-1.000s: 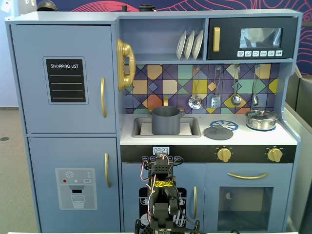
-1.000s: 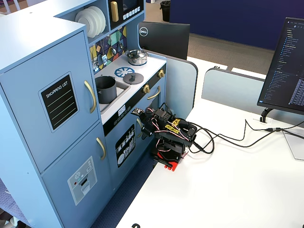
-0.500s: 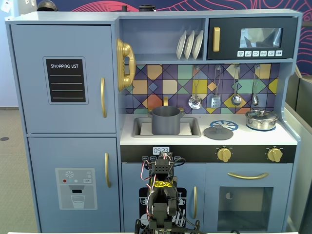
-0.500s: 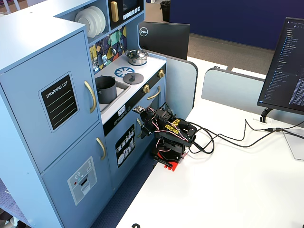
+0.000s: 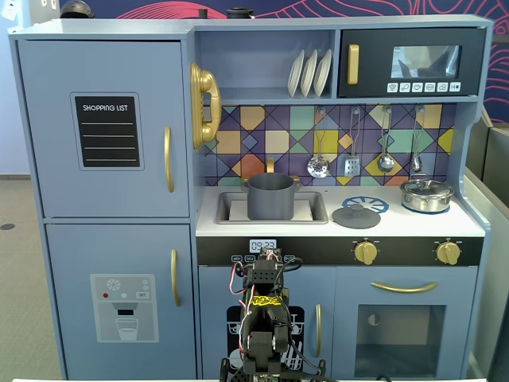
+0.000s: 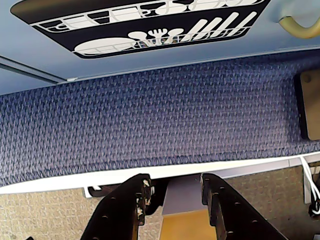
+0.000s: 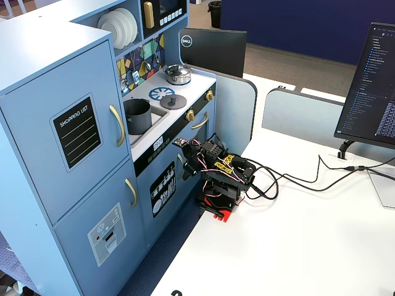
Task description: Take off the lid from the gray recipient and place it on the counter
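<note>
The gray recipient [image 5: 270, 196] is a dark gray pot that stands uncovered in the sink, also seen in a fixed view [image 7: 137, 116]. Its flat gray lid [image 5: 355, 215] with a knob lies on the counter to the right of the sink, beside the blue burner, and shows in the side view too [image 7: 174, 101]. My arm [image 5: 265, 318] is folded low in front of the toy kitchen, well below the counter. In the wrist view my gripper [image 6: 175, 181] is open and holds nothing. It points down at blue carpet and the white table edge.
A steel pot [image 5: 426, 194] with its own lid sits at the counter's right end. Utensils [image 5: 367, 143] hang on the backsplash above the counter. Golden knobs [image 5: 365, 252] and door handles stick out of the kitchen front. A monitor [image 7: 374, 86] and cables [image 7: 296, 179] are on the white table.
The folded arm has shifted only very slightly. The lid and the gray pot have not moved.
</note>
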